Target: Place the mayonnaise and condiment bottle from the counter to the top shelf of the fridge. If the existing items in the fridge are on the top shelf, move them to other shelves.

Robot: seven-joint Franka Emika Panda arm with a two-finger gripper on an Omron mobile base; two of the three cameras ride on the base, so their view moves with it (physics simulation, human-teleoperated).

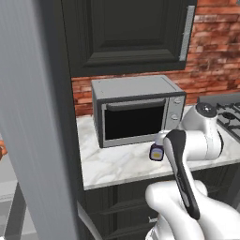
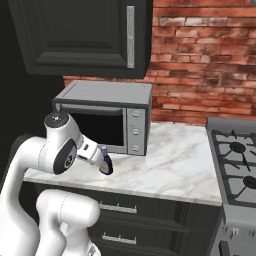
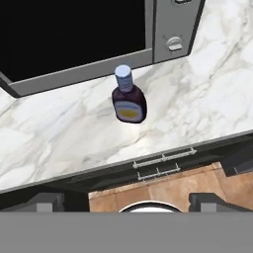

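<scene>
Open gripper [image 3: 126,201] hovers above the condiment bottle [image 3: 128,97], upright on the counter [image 3: 207,94] before the microwave [image 3: 163,34].

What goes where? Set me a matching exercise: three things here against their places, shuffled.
Things:
1. condiment bottle
2. microwave
3. stove

Places:
A. at the counter's right end
B. against the brick wall, under the dark cabinet
C. on the marble in front of the microwave

Pairs: 1-C, 2-B, 3-A
</scene>
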